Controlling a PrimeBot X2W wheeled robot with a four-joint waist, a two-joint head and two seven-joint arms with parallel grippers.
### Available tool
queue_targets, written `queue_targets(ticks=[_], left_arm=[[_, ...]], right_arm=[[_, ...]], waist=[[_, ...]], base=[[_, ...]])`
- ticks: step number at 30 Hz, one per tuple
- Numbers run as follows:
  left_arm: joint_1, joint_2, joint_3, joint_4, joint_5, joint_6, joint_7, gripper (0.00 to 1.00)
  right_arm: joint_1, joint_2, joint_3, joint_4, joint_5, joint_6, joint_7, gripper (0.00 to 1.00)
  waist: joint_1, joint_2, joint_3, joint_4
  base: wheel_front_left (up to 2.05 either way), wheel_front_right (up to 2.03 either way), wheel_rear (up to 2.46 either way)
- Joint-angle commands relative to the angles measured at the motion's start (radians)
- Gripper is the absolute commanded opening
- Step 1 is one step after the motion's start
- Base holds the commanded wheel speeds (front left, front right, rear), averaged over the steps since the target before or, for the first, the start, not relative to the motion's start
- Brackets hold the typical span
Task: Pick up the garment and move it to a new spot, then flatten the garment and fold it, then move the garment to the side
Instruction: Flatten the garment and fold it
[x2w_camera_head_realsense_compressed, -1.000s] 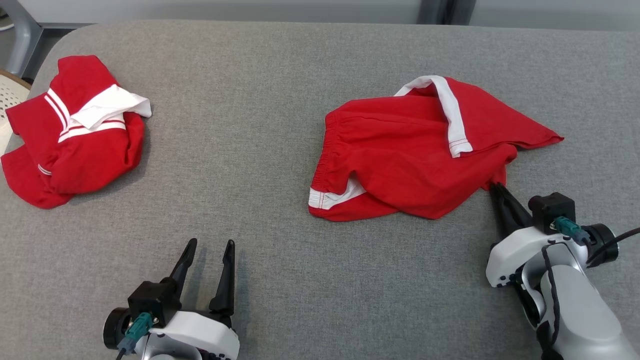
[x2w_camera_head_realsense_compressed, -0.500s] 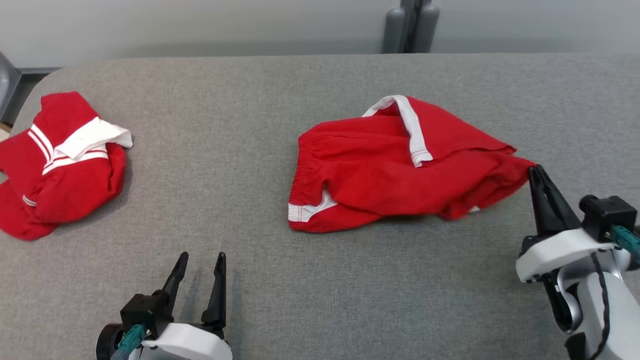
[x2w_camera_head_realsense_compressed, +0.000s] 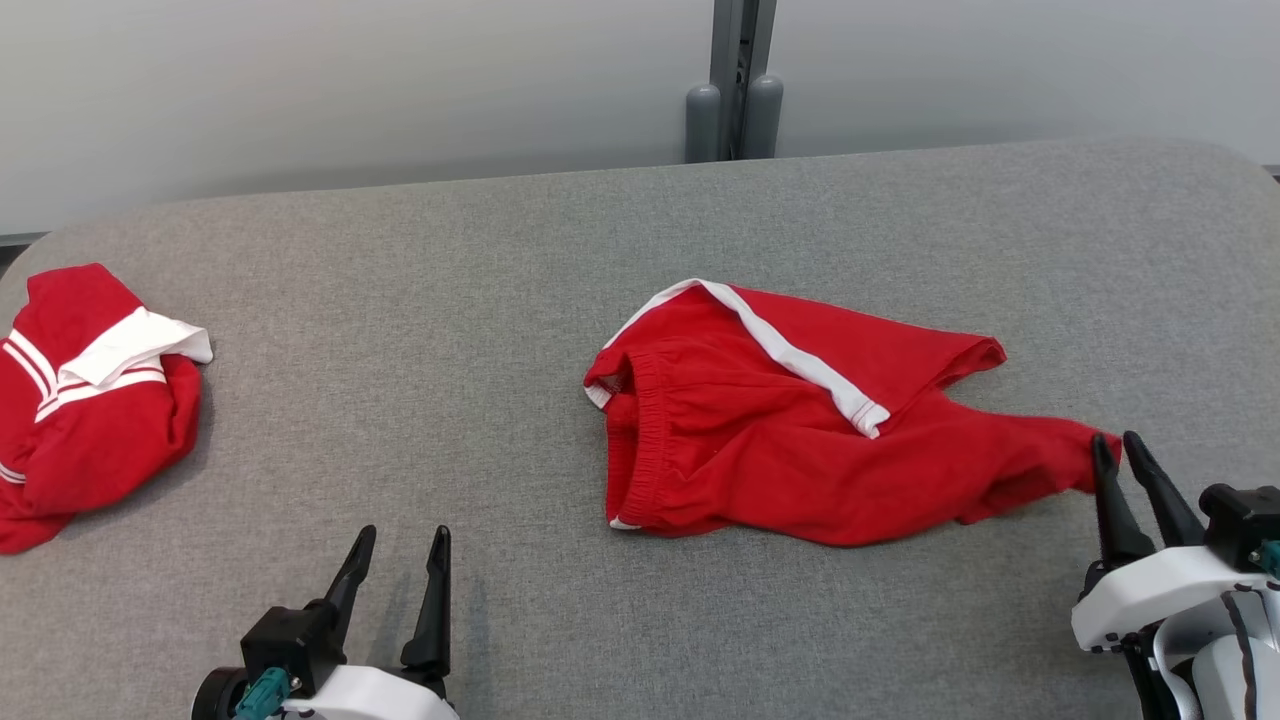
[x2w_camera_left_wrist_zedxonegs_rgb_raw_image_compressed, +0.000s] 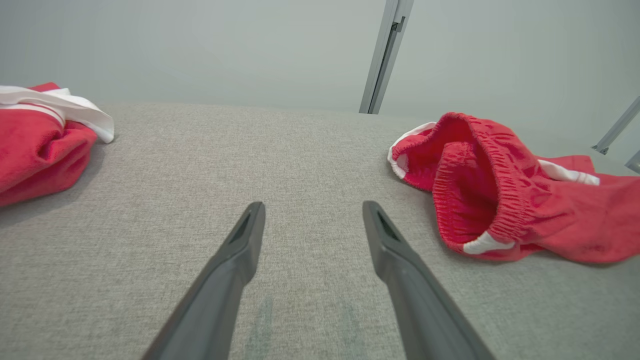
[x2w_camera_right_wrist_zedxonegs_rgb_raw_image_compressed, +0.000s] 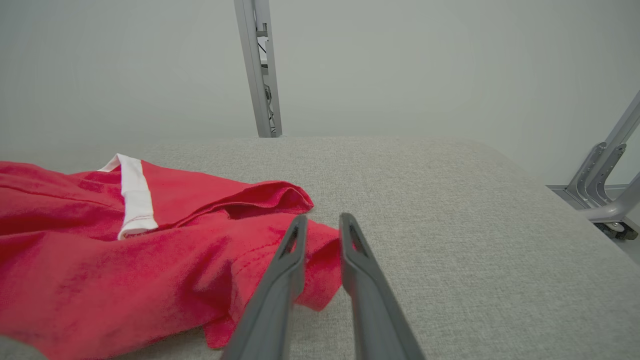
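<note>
The garment (x2w_camera_head_realsense_compressed: 800, 450) is a pair of red shorts with white trim, lying stretched out on the grey padded table (x2w_camera_head_realsense_compressed: 400, 330), right of centre. Its elastic waistband faces left (x2w_camera_left_wrist_zedxonegs_rgb_raw_image_compressed: 480, 200) and one corner is drawn out to the right. My right gripper (x2w_camera_head_realsense_compressed: 1114, 440) sits at that corner with its fingers slightly parted. In the right wrist view the cloth (x2w_camera_right_wrist_zedxonegs_rgb_raw_image_compressed: 150, 240) lies slack between and behind the right gripper (x2w_camera_right_wrist_zedxonegs_rgb_raw_image_compressed: 323, 218). My left gripper (x2w_camera_head_realsense_compressed: 404, 532) rests open near the table's front edge, well left of the shorts, with nothing between the fingers of the left gripper (x2w_camera_left_wrist_zedxonegs_rgb_raw_image_compressed: 314, 205).
A second crumpled red and white garment (x2w_camera_head_realsense_compressed: 90, 410) lies at the table's far left (x2w_camera_left_wrist_zedxonegs_rgb_raw_image_compressed: 35, 145). A grey metal post (x2w_camera_head_realsense_compressed: 735, 80) stands behind the table against the pale wall. A metal frame (x2w_camera_right_wrist_zedxonegs_rgb_raw_image_compressed: 605, 170) stands past the table's right end.
The head camera has tilted up. My right gripper pulled the shorts' corner rightward, stretching the shorts out, then its fingers parted. The left gripper shifted slightly and stayed open.
</note>
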Motion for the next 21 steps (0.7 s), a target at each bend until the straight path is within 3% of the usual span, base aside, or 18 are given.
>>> queue_targets(ticks=[1, 15, 21], left_arm=[[0.007, 0.004, 0.005, 0.002, 0.004, -0.007, 0.0, 1.0], [0.008, 0.003, -0.01, -0.014, 0.014, -0.017, 0.0, 1.0], [-0.035, 0.003, -0.146, -0.065, -0.027, -0.074, 0.0, 1.0]], right_arm=[[-0.012, 0.001, -0.004, 0.005, -0.002, 0.0, 0.0, 1.0], [0.015, 0.046, -0.038, -0.056, -0.043, 0.0, 0.0, 1.0], [0.017, 0.058, -0.025, -0.065, -0.042, 0.0, 0.0, 1.0]], waist=[[-0.0001, 0.0, 0.0, 0.001], [-0.0001, 0.0, -0.007, -0.003], [-0.0001, 0.0, 0.017, -0.026]], base=[[0.0, 0.0, 0.0], [0.0, 0.0, 0.0], [0.0, 0.0, 0.0]])
